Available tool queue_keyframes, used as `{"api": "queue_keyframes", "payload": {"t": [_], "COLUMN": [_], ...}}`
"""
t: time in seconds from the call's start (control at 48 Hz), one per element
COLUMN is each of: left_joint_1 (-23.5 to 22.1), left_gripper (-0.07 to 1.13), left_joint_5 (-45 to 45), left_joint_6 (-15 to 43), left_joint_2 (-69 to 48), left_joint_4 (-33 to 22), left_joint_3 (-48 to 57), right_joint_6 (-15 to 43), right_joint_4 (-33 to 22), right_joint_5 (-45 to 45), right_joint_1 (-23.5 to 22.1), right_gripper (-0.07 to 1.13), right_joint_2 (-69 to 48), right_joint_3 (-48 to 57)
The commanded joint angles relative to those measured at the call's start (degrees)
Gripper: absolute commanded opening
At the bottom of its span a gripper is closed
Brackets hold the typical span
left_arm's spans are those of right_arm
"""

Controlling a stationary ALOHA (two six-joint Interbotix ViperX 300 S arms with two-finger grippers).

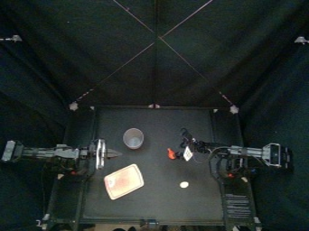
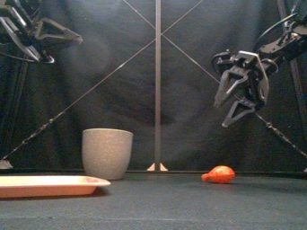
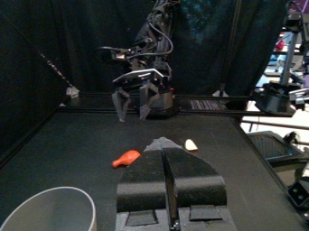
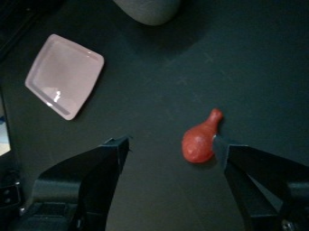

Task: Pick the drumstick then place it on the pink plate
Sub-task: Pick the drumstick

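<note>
The red drumstick (image 1: 173, 154) lies flat on the black table (image 1: 157, 197), a little right of the middle, touching nothing else. In the front view it sits low on the surface, to the right of the cup and well apart from the tray.

The right gripper (image 2: 236, 101) hangs in the air over that spot with its jaws spread wide and nothing between them. Its own camera looks down on the drumstick (image 4: 201, 140) in the gap between the two jaws, closer to one than to the other. There is clear space between the gripper and the toy.

A flat pink tray (image 1: 123, 181) lies on the front left part of the table, holding nothing. Behind it stands a tall grey cup (image 2: 107, 152), upright. A small pale toy (image 1: 185, 184) lies nearer the front edge, in front of the drumstick and right of the tray.

The left gripper (image 3: 164, 144) is held up at the table's left side, its jaws pressed together on nothing and pointing across toward the drumstick.
</note>
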Motion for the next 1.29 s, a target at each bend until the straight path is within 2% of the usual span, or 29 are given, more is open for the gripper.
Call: {"api": "queue_keyframes", "payload": {"t": [0.021,0.167,0.5,0.667,1.292], "left_joint_1": [0.1,0.1,0.1,0.2,-0.2], "left_gripper": [0.05,0.05,0.05,0.05,0.05], "left_joint_5": [-0.7,-0.7,-0.7,-0.7,-0.7], "left_joint_6": [0.1,0.1,0.1,0.1,0.0], "left_joint_2": [0.3,0.3,0.3,0.3,0.3], "left_joint_4": [0.0,-0.1,0.1,0.0,-0.1], "left_joint_3": [-1.0,-0.8,-0.8,-0.8,0.4], "right_joint_6": [0.8,4.7,8.4,8.8,9.8], "right_joint_4": [1.9,2.8,-2.7,-4.9,-5.4], "right_joint_5": [-0.4,0.3,5.5,9.8,11.8], "right_joint_1": [-0.8,-2.5,-3.9,-4.0,-5.5], "right_gripper": [1.05,1.04,1.04,1.04,1.02], "right_joint_2": [2.1,7.3,17.7,22.6,30.4], "right_joint_3": [-1.1,-2.5,-8.7,-12.9,-17.6]}}
